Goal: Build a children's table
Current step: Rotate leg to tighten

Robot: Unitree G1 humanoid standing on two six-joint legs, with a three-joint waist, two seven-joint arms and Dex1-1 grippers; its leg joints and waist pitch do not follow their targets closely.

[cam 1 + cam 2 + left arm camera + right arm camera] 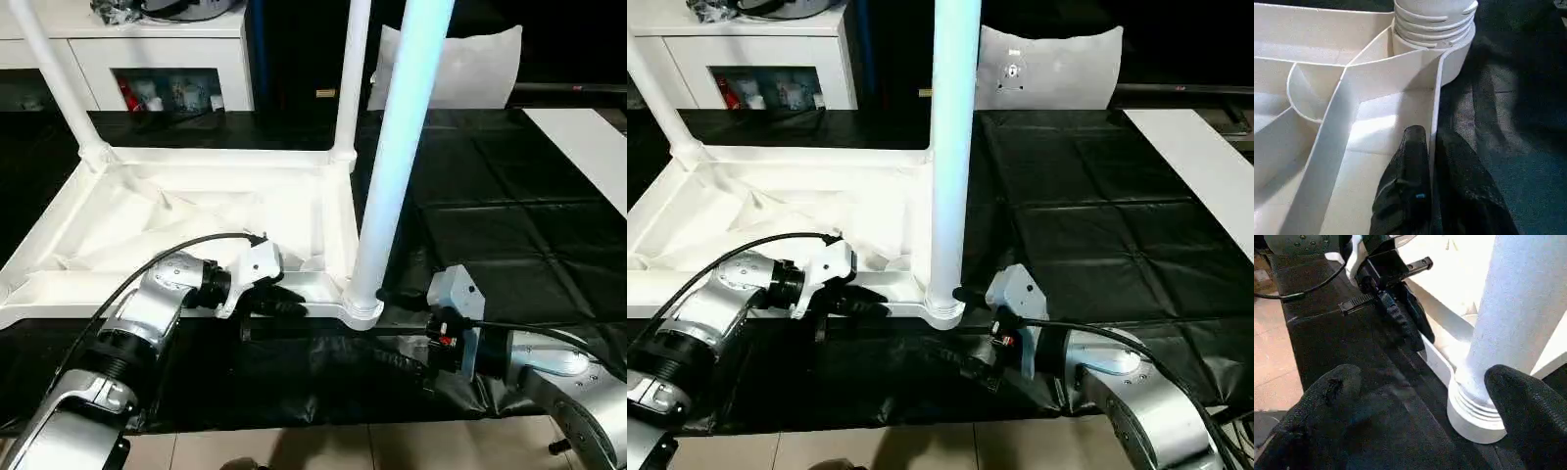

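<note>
The children's table lies upside down on the black mat, its ribbed underside (196, 215) facing up. Three white legs stand in corner sockets: far left (54, 78), far right (351, 78) and near right (392, 166). The near right leg's threaded base (1432, 19) sits in its socket (362, 308). My left gripper (1432, 142) is shut on the table's near rim (1437, 98), just left of that socket. My right gripper (1425, 382) is open and low beside the same socket. One of its fingers (1520, 391) is close against the leg's base and the other (1332, 387) lies over the mat.
A white cabinet (167, 49) with shelves stands behind the table at the left. A pale panel (460, 64) leans at the back. A white board (588, 147) lies on the mat's right side. The black mat (490, 215) ends at tiled floor (343, 446) in front.
</note>
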